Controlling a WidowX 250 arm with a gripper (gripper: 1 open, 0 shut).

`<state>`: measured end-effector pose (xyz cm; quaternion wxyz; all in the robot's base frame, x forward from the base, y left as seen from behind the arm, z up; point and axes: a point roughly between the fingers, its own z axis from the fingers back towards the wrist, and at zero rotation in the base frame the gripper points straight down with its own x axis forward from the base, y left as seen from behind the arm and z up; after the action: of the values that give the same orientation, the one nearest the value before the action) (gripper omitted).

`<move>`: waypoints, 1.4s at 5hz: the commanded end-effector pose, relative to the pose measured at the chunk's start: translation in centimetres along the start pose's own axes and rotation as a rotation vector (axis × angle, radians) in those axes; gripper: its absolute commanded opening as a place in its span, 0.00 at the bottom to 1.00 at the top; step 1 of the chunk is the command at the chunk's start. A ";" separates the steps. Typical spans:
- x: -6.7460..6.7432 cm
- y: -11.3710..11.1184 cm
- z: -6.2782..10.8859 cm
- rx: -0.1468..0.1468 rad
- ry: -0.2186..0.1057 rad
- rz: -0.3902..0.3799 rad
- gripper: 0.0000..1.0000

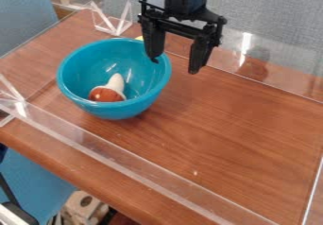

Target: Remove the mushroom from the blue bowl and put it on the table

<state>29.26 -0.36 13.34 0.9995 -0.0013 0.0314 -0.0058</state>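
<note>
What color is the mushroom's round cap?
The mushroom's cap is red-orange, and it shows best in the camera view.

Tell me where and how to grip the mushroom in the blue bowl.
Probably best to come from above with jaws either side of the short white stem: the mushroom lies on its side, its narrow stem clear of the rounded cap, while the bowl walls block sideways approaches.

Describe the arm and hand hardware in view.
Only the lower end of the arm shows: a dark, near-black body with a thin dark cable looping near the top. The hand is matte black too, a wide crossbar with two downward fingers and small knobby joints. No markings readable.
</note>
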 end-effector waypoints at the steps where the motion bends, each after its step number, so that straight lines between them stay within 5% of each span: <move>1: -0.9 2.2 -1.3 0.001 -0.002 -0.010 1.00; 4: -1.3 11.6 -3.2 0.016 -0.030 -0.117 1.00; 7: 0.7 12.4 -5.3 0.015 -0.043 -0.156 1.00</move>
<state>28.89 11.43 6.39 0.9959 -0.0108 0.0382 -0.0815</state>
